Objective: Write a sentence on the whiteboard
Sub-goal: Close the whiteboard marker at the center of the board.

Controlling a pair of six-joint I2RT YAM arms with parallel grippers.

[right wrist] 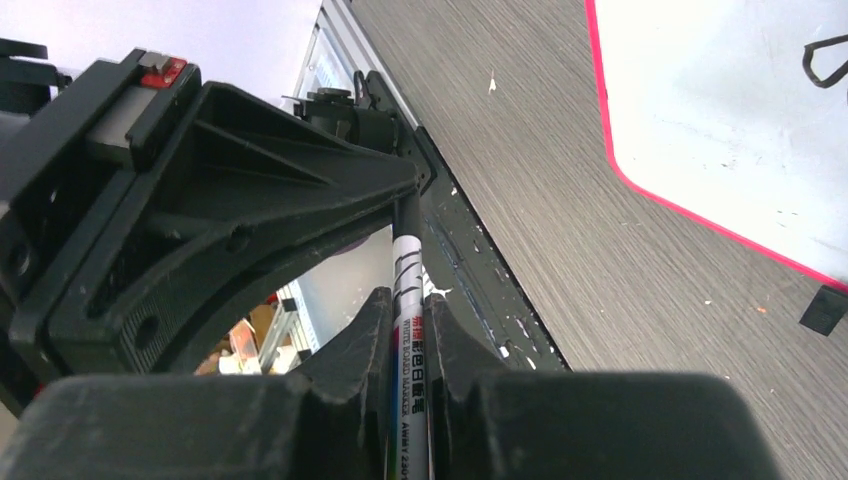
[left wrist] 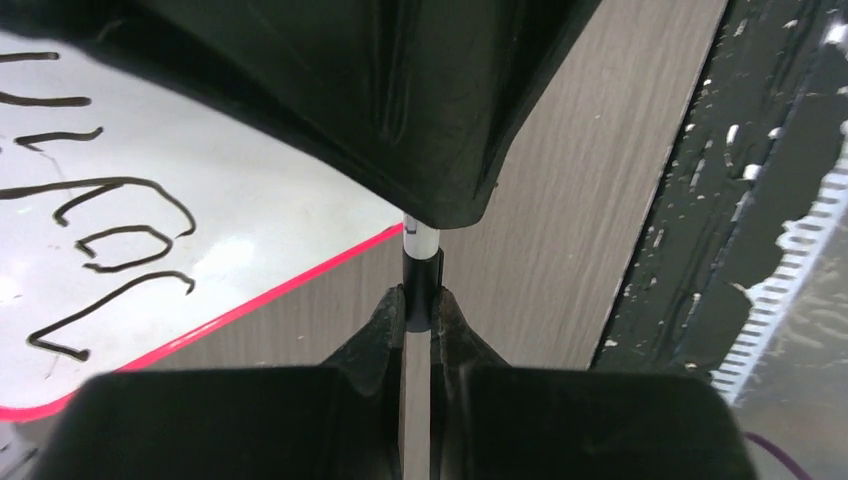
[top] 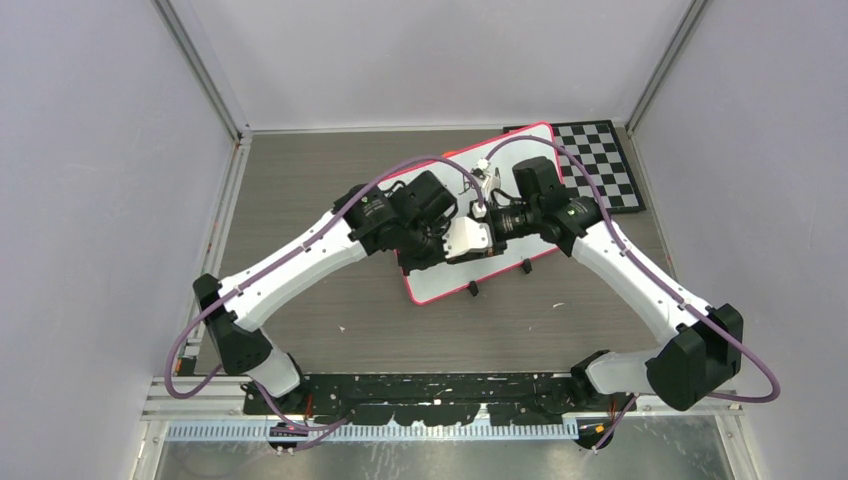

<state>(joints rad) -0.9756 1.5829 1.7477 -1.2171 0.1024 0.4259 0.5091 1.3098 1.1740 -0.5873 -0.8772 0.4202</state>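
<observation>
White surface, thin pink-red rim: one whiteboard [top: 440,284], flat at the middle of the grey wood-grain table [top: 320,190], turned askew, far corner overlapping one checkerboard [top: 600,165]. Two black clips [top: 473,290] on its near edge. Two arms meeting above it.

Left wrist view: left gripper [left wrist: 420,300] pinched fully onto the black end of one marker [left wrist: 421,240]. Dark handwritten strokes of the sentence [left wrist: 110,235] on the board at left, not legible.

Right wrist view: right gripper [right wrist: 408,305] clamped on the marker's printed white barrel. One board corner at upper right, one of the clips below it.
</observation>
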